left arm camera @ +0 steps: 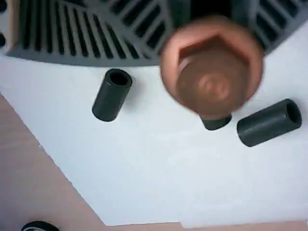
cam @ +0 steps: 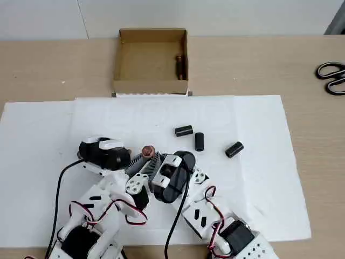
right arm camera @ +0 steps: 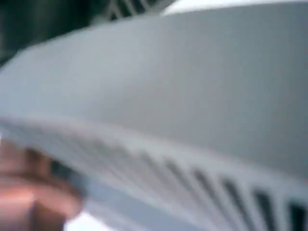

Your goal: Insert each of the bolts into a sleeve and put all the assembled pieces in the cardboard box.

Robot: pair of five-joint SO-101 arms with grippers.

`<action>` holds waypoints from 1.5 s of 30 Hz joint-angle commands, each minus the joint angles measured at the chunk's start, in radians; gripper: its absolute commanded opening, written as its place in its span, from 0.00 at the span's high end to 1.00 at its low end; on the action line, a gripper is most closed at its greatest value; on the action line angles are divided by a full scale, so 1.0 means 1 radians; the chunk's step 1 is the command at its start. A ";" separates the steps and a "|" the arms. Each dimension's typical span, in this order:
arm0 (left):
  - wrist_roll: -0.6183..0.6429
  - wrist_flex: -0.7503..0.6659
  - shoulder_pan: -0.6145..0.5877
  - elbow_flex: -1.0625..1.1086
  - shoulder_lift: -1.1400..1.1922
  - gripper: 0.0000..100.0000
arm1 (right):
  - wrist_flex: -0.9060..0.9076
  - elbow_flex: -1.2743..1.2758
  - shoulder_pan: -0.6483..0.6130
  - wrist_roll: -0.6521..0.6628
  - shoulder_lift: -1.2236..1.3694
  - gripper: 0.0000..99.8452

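A copper bolt (cam: 149, 151) is held just above the white paper, with my left gripper (cam: 143, 158) shut on it. In the left wrist view the bolt's hexagonal head (left arm camera: 211, 72) faces the camera between dark ribbed fingers (left arm camera: 96, 29). Three black sleeves (cam: 184, 130) (cam: 199, 141) (cam: 234, 149) lie loose on the paper beyond the bolt; two show as sleeves (left arm camera: 111, 94) (left arm camera: 269, 122) in the left wrist view. My right gripper (cam: 157, 164) sits close against the left one. The cardboard box (cam: 123, 59) stands at the back with one assembled piece (cam: 180, 67) by its right wall.
A large white paper sheet (cam: 259, 178) covers the wooden table. Black scissors (cam: 331, 78) lie at the far right edge. The two arms crowd together at the front centre, cables trailing behind them.
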 commanded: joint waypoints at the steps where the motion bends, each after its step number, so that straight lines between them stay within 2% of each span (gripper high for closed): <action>1: -0.026 0.038 0.025 0.064 0.002 0.99 | -0.058 -0.048 -0.002 0.012 -0.018 1.00; 5: -0.031 0.028 0.023 0.079 0.000 0.97 | -0.058 -0.048 -0.002 0.012 -0.018 1.00; 10: -0.031 0.028 0.021 0.077 0.000 0.79 | -0.051 -0.048 -0.002 0.012 -0.018 1.00; 12: -0.029 0.028 0.021 0.074 0.000 0.74 | -0.050 -0.046 -0.002 0.012 -0.018 1.00; 19: -0.037 0.028 -0.044 -0.024 0.000 0.74 | -0.050 -0.015 0.001 0.012 -0.018 1.00; 26: -0.072 0.032 -0.049 -0.134 0.000 0.74 | -0.051 0.017 0.002 0.012 -0.018 1.00; 32: -0.074 0.032 -0.054 -0.226 0.000 0.74 | -0.056 0.048 0.002 0.012 -0.018 1.00; 34: -0.075 0.029 -0.089 -0.232 0.000 0.75 | -0.058 0.058 0.002 0.012 -0.018 1.00; 37: -0.121 0.029 -0.155 -0.232 0.000 0.84 | -0.058 0.058 0.004 0.012 -0.018 1.00; 40: -0.149 0.028 -0.224 -0.232 0.000 0.98 | -0.058 0.060 0.004 0.009 -0.018 1.00; 45: -0.153 0.028 -0.362 -0.199 0.000 0.99 | -0.054 0.064 0.042 0.000 -0.018 1.00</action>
